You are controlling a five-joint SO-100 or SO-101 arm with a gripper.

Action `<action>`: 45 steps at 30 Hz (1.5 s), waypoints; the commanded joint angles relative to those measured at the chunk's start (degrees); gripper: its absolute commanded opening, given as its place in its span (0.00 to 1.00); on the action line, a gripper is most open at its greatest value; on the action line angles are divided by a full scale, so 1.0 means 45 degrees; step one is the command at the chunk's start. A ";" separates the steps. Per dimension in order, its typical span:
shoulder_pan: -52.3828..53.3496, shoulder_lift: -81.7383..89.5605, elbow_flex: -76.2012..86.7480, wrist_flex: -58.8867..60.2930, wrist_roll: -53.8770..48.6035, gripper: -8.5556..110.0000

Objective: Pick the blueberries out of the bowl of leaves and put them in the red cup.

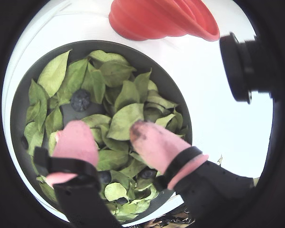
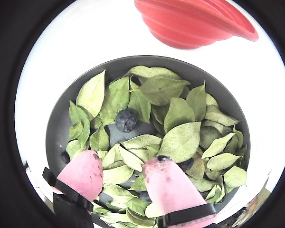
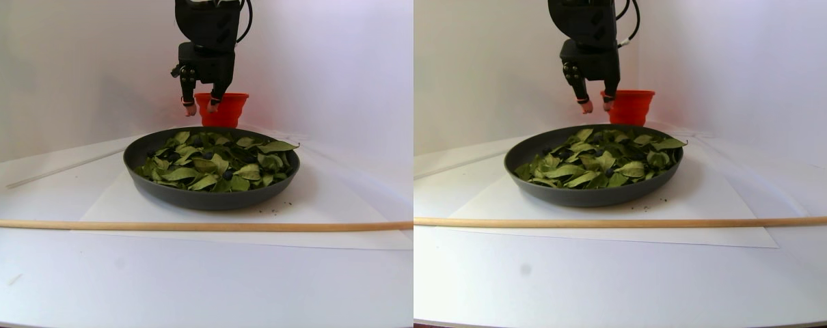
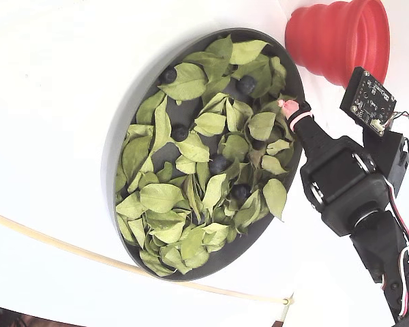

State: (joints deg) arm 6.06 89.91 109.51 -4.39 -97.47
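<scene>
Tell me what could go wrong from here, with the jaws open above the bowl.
1. The gripper may pinch leaves rather than a blueberry, since most berries lie half hidden.
2. Leaves could be dragged over the bowl rim.
3. The cup stands close by the arm and might be knocked.

A white table (image 3: 181, 287) stands before plain white walls (image 3: 58, 68) that meet in a far corner, under bright, even light. A white sheet (image 3: 331, 205) covers its middle; a thin wooden rod (image 3: 181, 225) lies across the near side.
</scene>
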 commanded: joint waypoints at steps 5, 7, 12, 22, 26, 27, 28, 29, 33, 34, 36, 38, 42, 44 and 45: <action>0.0156 -0.0195 -0.0137 -0.0762 0.0098 0.21; 0.0137 -0.0410 -0.0156 -0.1035 0.0098 0.21; 0.0117 -0.1113 -0.0430 -0.1543 0.0098 0.21; 0.0020 -0.1875 -0.0801 -0.2344 0.0195 0.21; 0.0039 -0.2266 -0.1211 -0.2480 0.0273 0.21; 0.0039 -0.2344 -0.1270 -0.2559 0.0273 0.21; 0.0000 -0.2402 -0.1289 -0.2637 0.0273 0.21; 0.0000 -0.2441 -0.1328 -0.2676 0.0273 0.22; -0.0059 -0.2734 -0.1641 -0.2871 0.0293 0.22; -0.0078 -0.2812 -0.1680 -0.2930 0.0254 0.22; -0.0137 -0.2969 -0.1680 -0.3262 0.0176 0.22; -0.0156 -0.3066 -0.1758 -0.3320 0.0156 0.22; -0.0195 -0.3340 -0.1973 -0.3535 0.0117 0.22; -0.0215 -0.3516 -0.2090 -0.3691 0.0117 0.22; -0.0215 -0.3594 -0.2148 -0.3711 0.0117 0.22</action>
State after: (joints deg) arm 5.01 72.33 103.18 -19.69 -96.59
